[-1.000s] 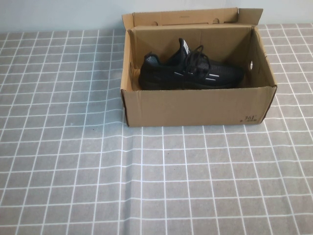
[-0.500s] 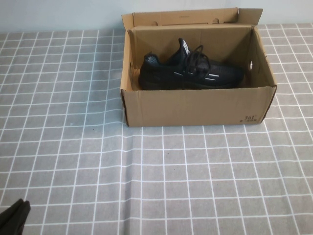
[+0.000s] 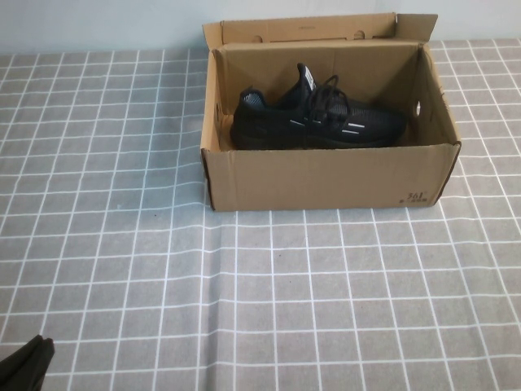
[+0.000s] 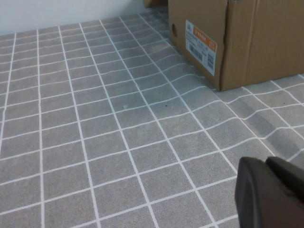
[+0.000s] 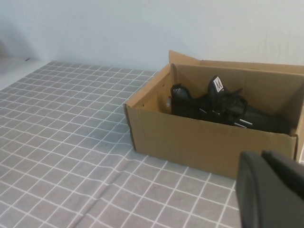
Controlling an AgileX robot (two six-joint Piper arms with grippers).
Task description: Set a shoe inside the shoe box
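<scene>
The black shoe (image 3: 313, 120) lies on its sole inside the open brown shoe box (image 3: 326, 183) at the back middle of the table, toe to the right, lid flap standing up behind. The right wrist view shows the shoe (image 5: 223, 107) in the shoe box (image 5: 199, 137) too. My left gripper (image 3: 26, 362) sits at the near left corner, far from the box, shut and empty; the left wrist view has its tips (image 4: 267, 164) over bare cloth. My right gripper (image 5: 263, 159) is shut and empty, on the near side of the box, out of the high view.
A grey tablecloth with a white grid (image 3: 244, 293) covers the table, with a raised fold running from the box's near left corner toward the front edge. A pale wall stands behind the box. A label (image 4: 200, 42) is stuck on the box's left end.
My left gripper came into the high view at the near left corner and has shifted slightly. The shoe and box have not moved.
</scene>
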